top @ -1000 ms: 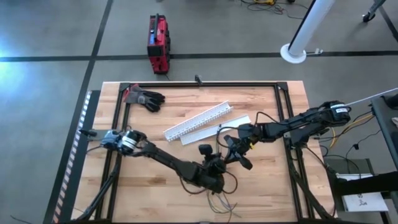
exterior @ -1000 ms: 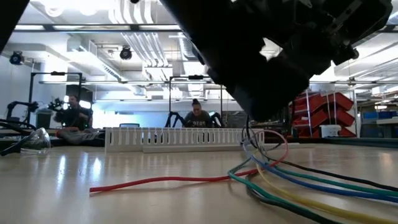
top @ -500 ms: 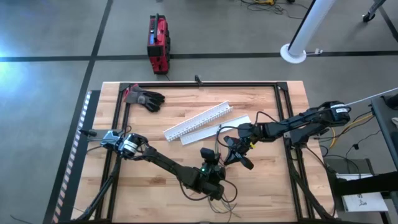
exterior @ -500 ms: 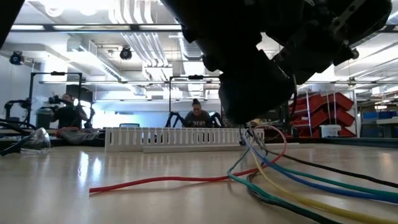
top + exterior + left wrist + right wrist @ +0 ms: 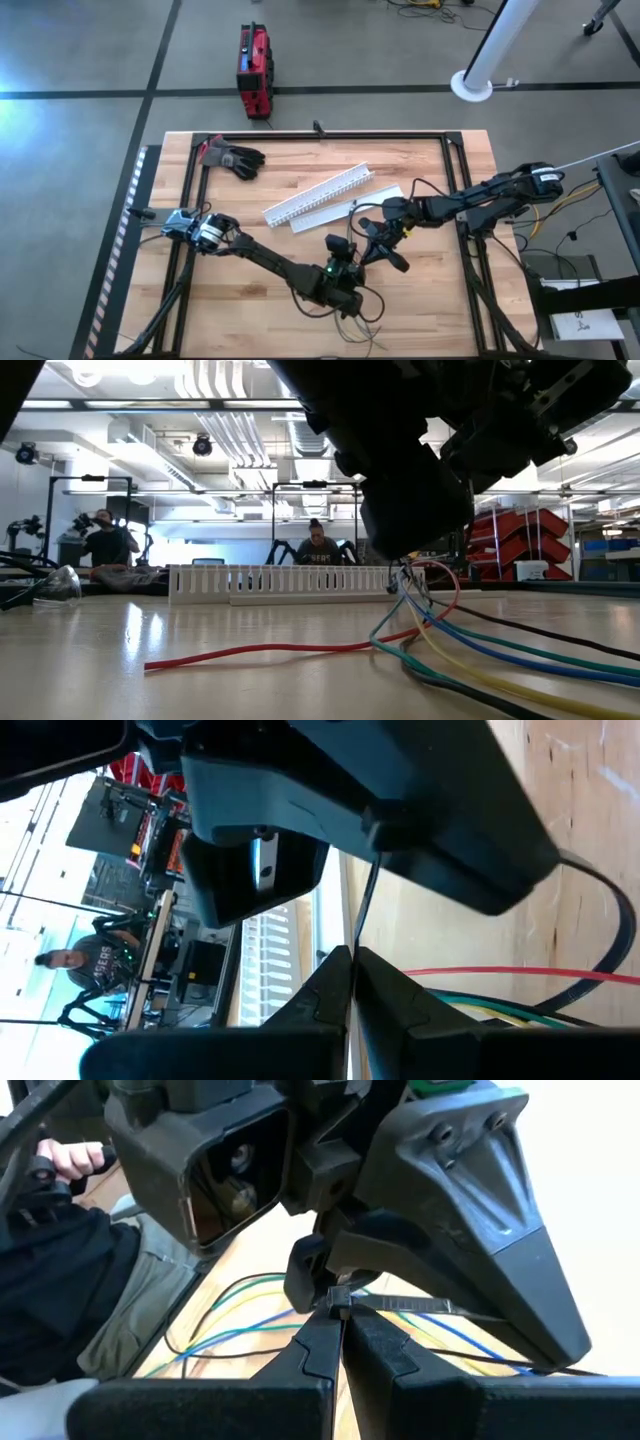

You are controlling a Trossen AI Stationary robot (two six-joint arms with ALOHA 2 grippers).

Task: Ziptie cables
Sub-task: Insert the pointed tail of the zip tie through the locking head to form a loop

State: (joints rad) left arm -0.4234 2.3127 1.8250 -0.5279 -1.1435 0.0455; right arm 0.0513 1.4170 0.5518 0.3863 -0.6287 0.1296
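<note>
The cables [image 5: 450, 650], thin green, blue, yellow, dark and red wires, lie near the table's front edge [image 5: 352, 318]. They rise to one gathered point [image 5: 405, 572] under the grippers. A thin grey ziptie [image 5: 410, 1304] runs sideways at that point. My left gripper [image 5: 352, 965] and my right gripper [image 5: 340, 1320] are both shut and meet tip to tip at the table's middle front, the left [image 5: 348, 270] just nearer the front edge than the right [image 5: 368, 252]. My left gripper pinches a thin dark strip [image 5: 360, 920] between its fingertips; the strip runs straight on toward the right gripper. It looks like the ziptie's strap seen edge-on. The bundle hangs below, its long ends on the table. My right gripper pinches the ziptie at its small pale end [image 5: 338, 1302] between its fingertips, coming from the table's right. The grey strap [image 5: 420, 1306] runs off sideways from the fingers, above the wires. The left gripper's fingers [image 5: 312, 1270] meet the same spot from the other side.
A long white slotted channel with its flat lid [image 5: 318, 193] lies slanted behind the grippers, also seen across the low view [image 5: 280, 582]. A dark glove [image 5: 232, 157] lies at the far left. A red case [image 5: 254, 70] stands on the floor. People sit beyond the table [image 5: 318, 548].
My left gripper has turned about its wrist and drawn a little toward the front edge. The cables' gathered point has risen slightly; their long ends stay on the table.
</note>
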